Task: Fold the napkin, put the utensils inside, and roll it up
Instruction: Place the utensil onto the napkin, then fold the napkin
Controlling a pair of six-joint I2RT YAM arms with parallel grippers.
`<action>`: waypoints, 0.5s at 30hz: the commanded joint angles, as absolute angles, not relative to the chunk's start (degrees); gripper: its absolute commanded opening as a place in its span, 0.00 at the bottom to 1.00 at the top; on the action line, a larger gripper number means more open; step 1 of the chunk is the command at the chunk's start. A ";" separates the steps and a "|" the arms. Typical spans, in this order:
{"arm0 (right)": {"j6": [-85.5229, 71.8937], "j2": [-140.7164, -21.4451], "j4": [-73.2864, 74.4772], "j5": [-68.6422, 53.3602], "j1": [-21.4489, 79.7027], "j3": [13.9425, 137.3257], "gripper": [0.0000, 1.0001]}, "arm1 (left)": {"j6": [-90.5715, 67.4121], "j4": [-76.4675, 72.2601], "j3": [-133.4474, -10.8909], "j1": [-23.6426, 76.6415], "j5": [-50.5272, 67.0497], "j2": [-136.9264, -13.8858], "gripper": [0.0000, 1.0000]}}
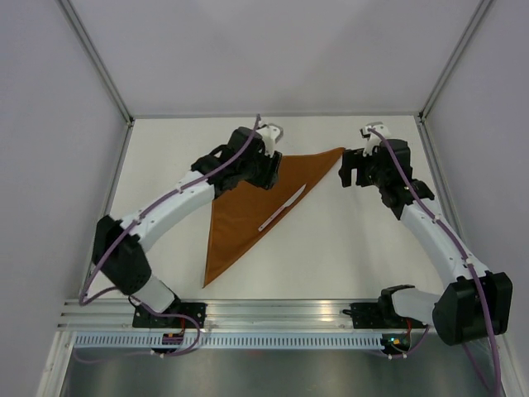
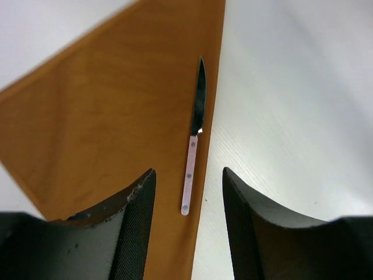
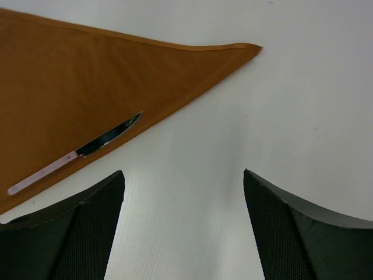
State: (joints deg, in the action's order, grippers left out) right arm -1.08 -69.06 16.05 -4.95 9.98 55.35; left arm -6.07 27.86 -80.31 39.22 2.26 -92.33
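Near the table's middle, the left gripper hovers with jaws spread and empty above the napkin. The cloth lies flat mid-table, folded into a triangle. It looks thin, limp and slightly slick, so pinching a corner or hem seems safest. The knife, light and stiff, rests along its long right edge. Just beyond the right tip, the right gripper hangs wide open, holding nothing.

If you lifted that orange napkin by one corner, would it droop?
Probably droop: the napkin lies folded into a thin flat triangle. Its sheen suggests it may slip. The knife near its edge would likely slide off.
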 commanded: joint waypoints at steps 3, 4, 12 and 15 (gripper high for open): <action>1.65 -70.13 18.20 -1.78 26.95 58.01 0.86 | -16.77 33.73 -82.45 38.76 -11.24 -68.87 0.54; 2.28 -70.75 17.32 -0.37 29.59 57.14 0.85 | -17.31 34.27 -81.83 38.76 -11.77 -65.86 0.56; 10.88 -80.75 10.21 11.85 55.79 58.53 0.75 | -20.92 39.37 -79.19 38.76 -17.31 -47.82 0.59; 13.18 -84.19 3.62 11.95 61.60 58.01 0.74 | -21.44 41.57 -78.49 38.76 -19.25 -44.22 0.59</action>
State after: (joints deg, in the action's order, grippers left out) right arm 8.38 -82.13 10.83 7.09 57.43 56.25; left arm -18.26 35.16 -80.40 38.76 -15.57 -44.29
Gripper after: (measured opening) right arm 0.743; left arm 0.587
